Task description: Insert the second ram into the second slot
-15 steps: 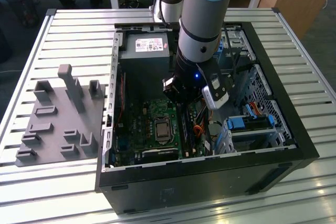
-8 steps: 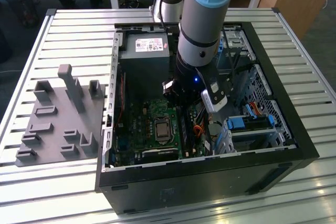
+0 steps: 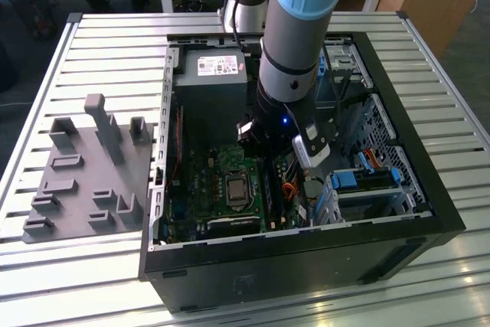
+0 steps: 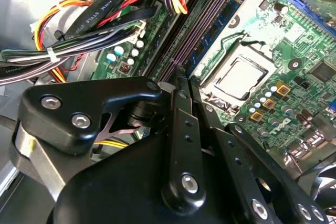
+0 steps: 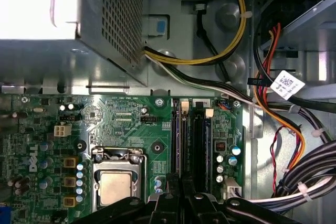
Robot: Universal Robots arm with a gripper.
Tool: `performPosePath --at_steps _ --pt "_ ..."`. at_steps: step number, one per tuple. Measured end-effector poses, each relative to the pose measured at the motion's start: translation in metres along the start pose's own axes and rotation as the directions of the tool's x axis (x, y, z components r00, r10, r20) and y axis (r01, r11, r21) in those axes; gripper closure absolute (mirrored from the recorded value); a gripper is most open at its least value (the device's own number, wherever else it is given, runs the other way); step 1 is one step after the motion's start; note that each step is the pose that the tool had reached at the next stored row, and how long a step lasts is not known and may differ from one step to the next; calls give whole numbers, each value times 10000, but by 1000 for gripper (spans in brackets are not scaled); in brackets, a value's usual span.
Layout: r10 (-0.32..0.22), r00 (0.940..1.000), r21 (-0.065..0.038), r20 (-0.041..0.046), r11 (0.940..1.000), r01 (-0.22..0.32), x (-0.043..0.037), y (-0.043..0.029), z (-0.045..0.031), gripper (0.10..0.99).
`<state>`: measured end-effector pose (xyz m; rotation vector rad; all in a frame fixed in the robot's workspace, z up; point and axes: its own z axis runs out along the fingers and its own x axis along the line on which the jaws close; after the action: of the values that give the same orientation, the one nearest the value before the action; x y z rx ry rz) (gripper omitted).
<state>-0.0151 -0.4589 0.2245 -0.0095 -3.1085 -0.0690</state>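
Note:
The second ram (image 4: pixel 223 22) is a thin blue stick standing on edge among the long dark memory slots (image 5: pixel 198 145), beside the processor socket (image 4: pixel 239 77). In the first wrist view its narrow top edge (image 5: pixel 184 145) runs from a white latch down to my fingers. My gripper (image 4: pixel 184 77) is low inside the open computer case (image 3: pixel 429 212), fingers drawn together near the stick's top edge. In the exterior view the arm (image 3: pixel 295 59) reaches down into the case over the green motherboard (image 3: pixel 199 181) and hides the fingertips.
The grey power supply (image 3: pixel 210 82) sits just behind the slots. Thick cable bundles (image 4: pixel 94 30) and yellow and orange wires (image 5: pixel 294 129) crowd the far side of the slots. Blue drive clips (image 3: pixel 348 181) lie at the exterior view's right. A grey fixture plate (image 3: pixel 84 174) lies outside the case.

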Motion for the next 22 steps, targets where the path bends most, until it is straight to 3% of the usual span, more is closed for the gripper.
performPosePath --at_steps 13,22 --pt "0 10000 -3 1 10000 0 -3 -86 -2 949" --pt "37 10000 -4 2 10000 -37 -39 -92 -3 949"
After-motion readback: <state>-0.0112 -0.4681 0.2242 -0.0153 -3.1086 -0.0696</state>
